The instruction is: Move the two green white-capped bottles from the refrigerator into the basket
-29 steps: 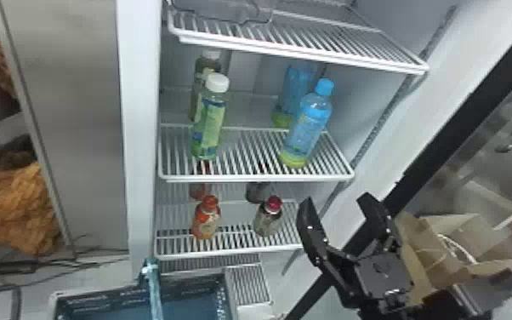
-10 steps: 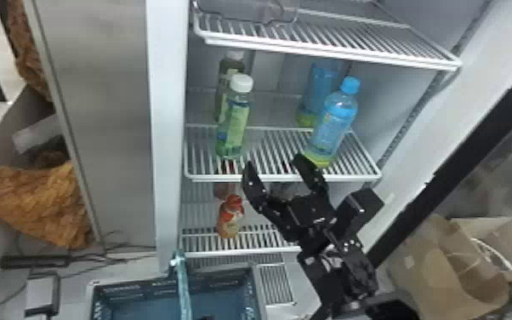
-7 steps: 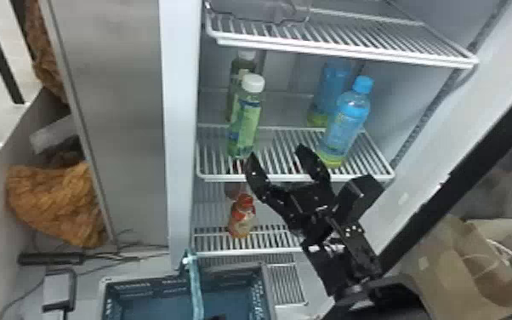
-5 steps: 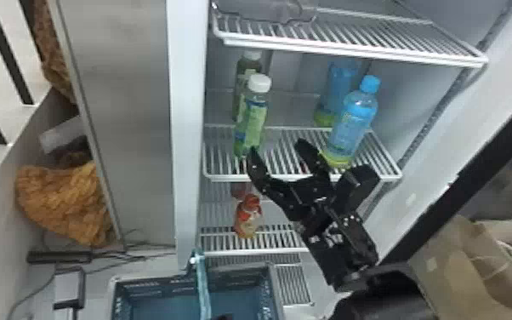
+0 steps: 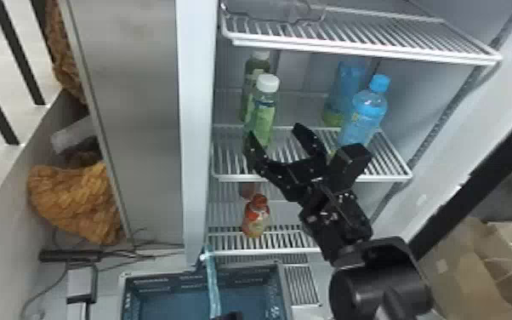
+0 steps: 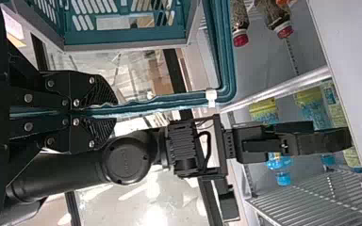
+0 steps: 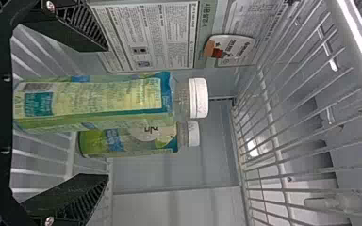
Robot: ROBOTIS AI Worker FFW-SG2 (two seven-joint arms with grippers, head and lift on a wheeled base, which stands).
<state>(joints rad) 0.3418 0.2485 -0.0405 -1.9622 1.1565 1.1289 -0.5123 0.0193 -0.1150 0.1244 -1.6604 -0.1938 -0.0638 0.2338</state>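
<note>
Front green bottle (image 5: 265,115): upright on the shelf (image 5: 229,178), with the rear green bottle (image 5: 258,66) just behind it. My right claw (image 5: 274,131) has moved from beside the shelf to this front bottle; its fingers stand open, gripping nothing. Approach is judged nearly complete: centre the bottle between the fingers, then close. My left claw (image 6: 115,113) is closed on the handle (image 6: 169,102) of the basket (image 5: 161,281), below the shelf.

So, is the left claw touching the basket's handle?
Touching. The left wrist view shows it: the left claw is closed on the basket's teal handle, one finger against each side.
</note>
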